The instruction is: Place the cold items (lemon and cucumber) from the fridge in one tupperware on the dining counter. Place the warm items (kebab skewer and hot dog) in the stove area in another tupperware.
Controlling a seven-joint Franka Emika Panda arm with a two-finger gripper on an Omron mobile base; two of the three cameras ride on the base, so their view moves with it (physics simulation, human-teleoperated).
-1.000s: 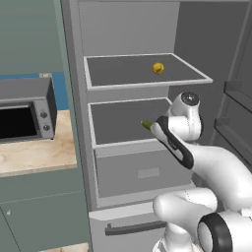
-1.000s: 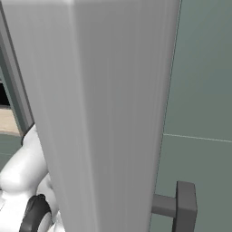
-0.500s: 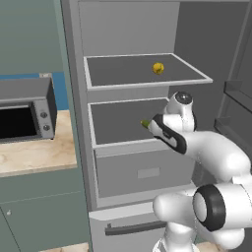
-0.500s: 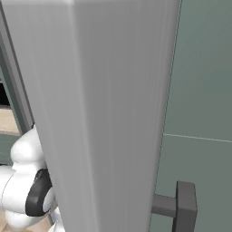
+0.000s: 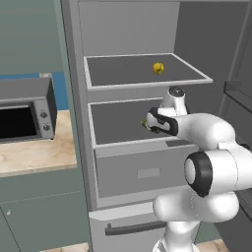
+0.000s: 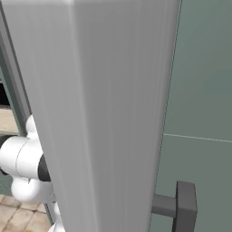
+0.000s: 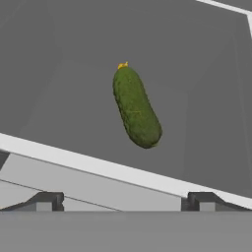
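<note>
Kitchen-wise, we're parked right in front of the open fridge [image 5: 133,147], with its door [image 6: 104,113] swung out so far to the right that it blocks most of the right base view. Makes sense, since we need the whole interior reachable. Off to the left sits a microwave [image 5: 24,110] on a light wood counter [image 5: 34,157], nowhere near what we're doing.

Inside the fridge we've got two shelves. The upper shelf [image 5: 142,71] carries the lemon [image 5: 158,68], sitting just right of the middle on its own. The lower shelf [image 5: 123,125] has the cucumber [image 7: 136,107], lying flat on the shelf floor a bit back from the white front lip, stem end pointing away from us. Only a sliver of it peeks out past the hand in the left base view.

Our gripper [image 7: 123,202] is at the shelf edge, aimed in at the cucumber, with the jaws spread wide and nothing between them. Both tips sit well apart at the bottom of the hand view, short of the lip, and the cucumber lies between their lines. Our guess is that we're lined up to grab the cucumber first because it's the lower, closer one. It lies slanted across the jaws' line, so some wrist twist could help.
</note>
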